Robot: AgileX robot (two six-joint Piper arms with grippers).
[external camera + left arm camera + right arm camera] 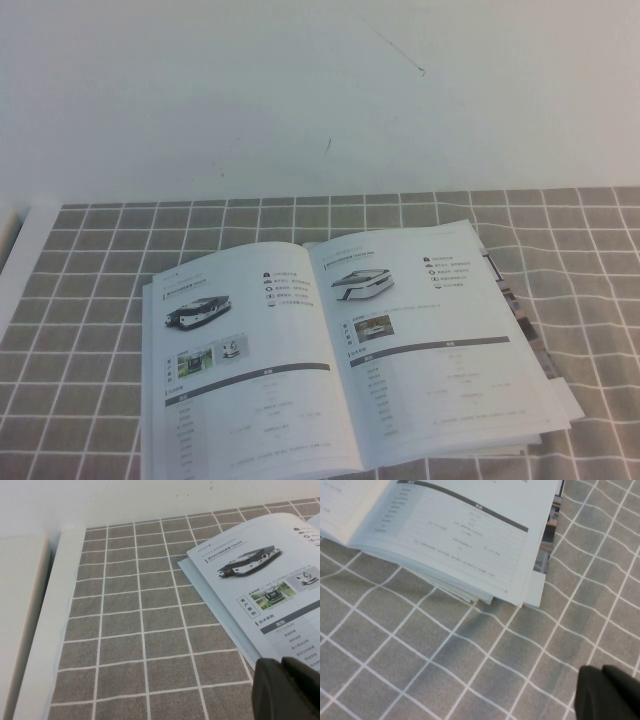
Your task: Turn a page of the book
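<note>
High view, the book: the book (350, 360) lies open and flat on the checked cloth (90, 300); no arm or gripper shows here
High view, the page: the page (420, 340) is the right-hand leaf, with a low white and black car, one little photo and a dark bar over a table
High view, under the book: the edge of another leaflet (510, 300) peeks out on the right side of the book
Left wrist view, left gripper: the left gripper (287, 690) is a dark lump at the corner of the picture, above the cloth and off the book
Left wrist view, left fingers: they look pressed together with only a thin line between them, and they pinch nothing
Left wrist view, the book: the near corner of the left leaf (260, 590) sits just beside the fingers, and the rest runs away from them
Right wrist view, right gripper: the right gripper (607, 695) hangs over bare cloth
Right wrist view, right fingers: pressed tight together, with nothing between them
Right wrist view, the book: the page corner is ahead of the fingers, near but not touching
How it will handle: I think the page is light, thin, floppy and slippery, so it can crease or tear
Where to take hold: I would try the loose outer corner of the page, where only one sheet can be lifted
Containers: I see no box, bowl or tray, so nothing is held inside anything
</note>
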